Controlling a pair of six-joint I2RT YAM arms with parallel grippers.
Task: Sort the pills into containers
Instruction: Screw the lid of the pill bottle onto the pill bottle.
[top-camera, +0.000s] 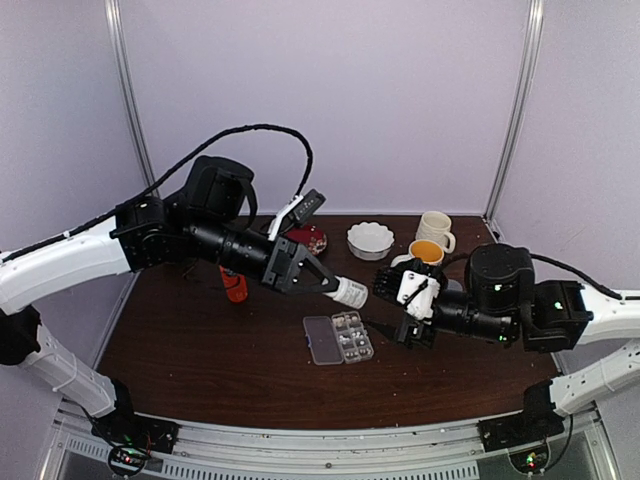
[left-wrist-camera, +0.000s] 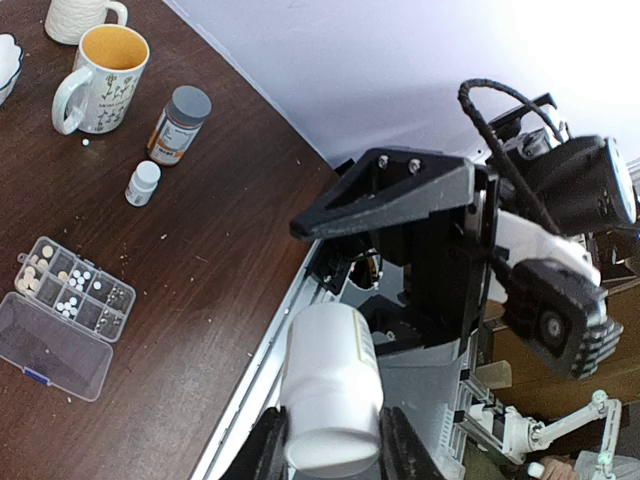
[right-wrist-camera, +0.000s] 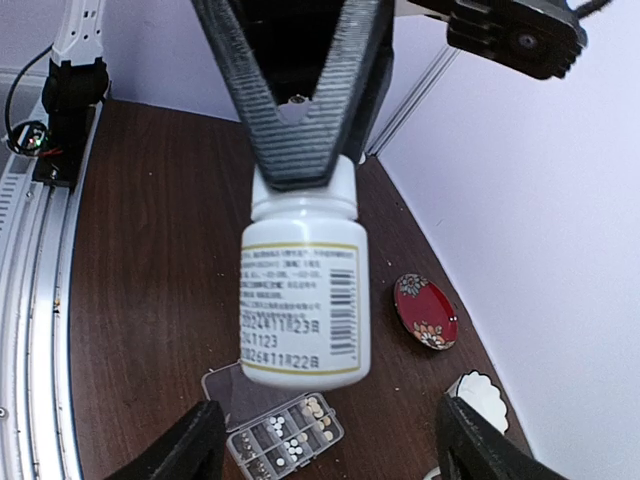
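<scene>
- The white bottle (left-wrist-camera: 330, 390) hangs over the counter (top-camera: 200, 340), clamped at its cap end by the left hand (left-wrist-camera: 333, 455).
- The right hand (right-wrist-camera: 340, 442) is spread wide and grips nothing.
- The pill box (top-camera: 338, 338) lies open at 6 o'clock from the bottle. Some cells (left-wrist-camera: 90, 300) already hold pills (left-wrist-camera: 66, 305), so the sorting looks partly done.

Ref pill box (top-camera: 338, 338), top view.
12 o'clock: white bottle (top-camera: 350, 292) in left gripper (top-camera: 335, 286), blocked.
10–11: left arm (top-camera: 230, 245) spans overhead, orange bottle beneath.
3: right gripper (top-camera: 388, 308), jaws wide.
1–2: small white bottle (left-wrist-camera: 143, 183), mugs (top-camera: 428, 252), bowl (top-camera: 370, 240).
6–9: table (top-camera: 200, 350) bare, free passage.
</scene>
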